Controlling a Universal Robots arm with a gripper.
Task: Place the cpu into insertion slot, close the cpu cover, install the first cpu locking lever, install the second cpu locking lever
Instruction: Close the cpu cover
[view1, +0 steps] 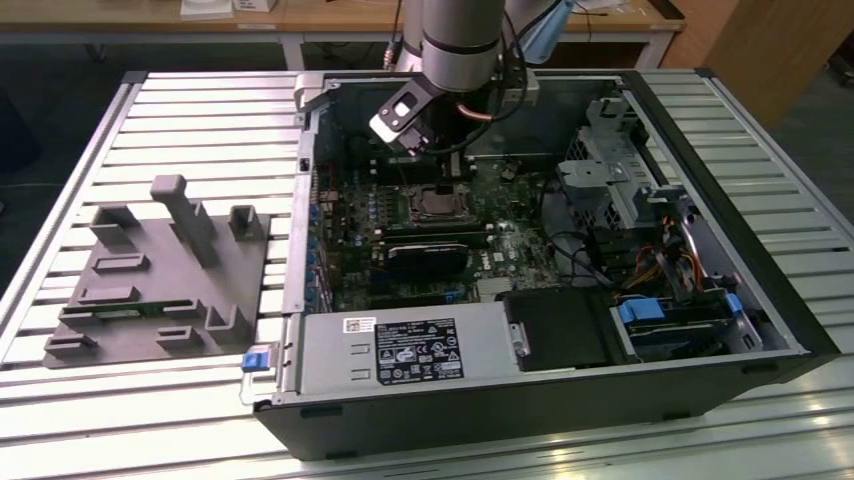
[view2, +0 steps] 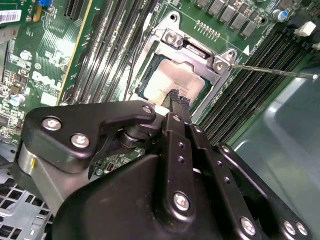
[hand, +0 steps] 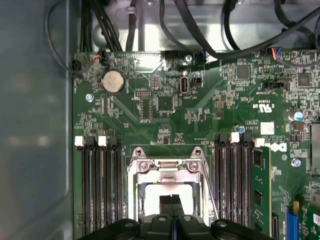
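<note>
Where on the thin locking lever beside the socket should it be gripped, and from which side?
Take the locking lever near its free end, out over the memory slots and clear of the cpu cover. Bring the pincer down from above, straddling it: it is a thin straight wire, probably reachable on both sides.

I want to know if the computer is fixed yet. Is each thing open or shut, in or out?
cpu: lying in the insertion slot.
cpu cover: down flat around the cpu.
locking lever: sticking out sideways, apparently not latched.
jaws: shut, tips just over the cpu.
computer case: side open.
</note>
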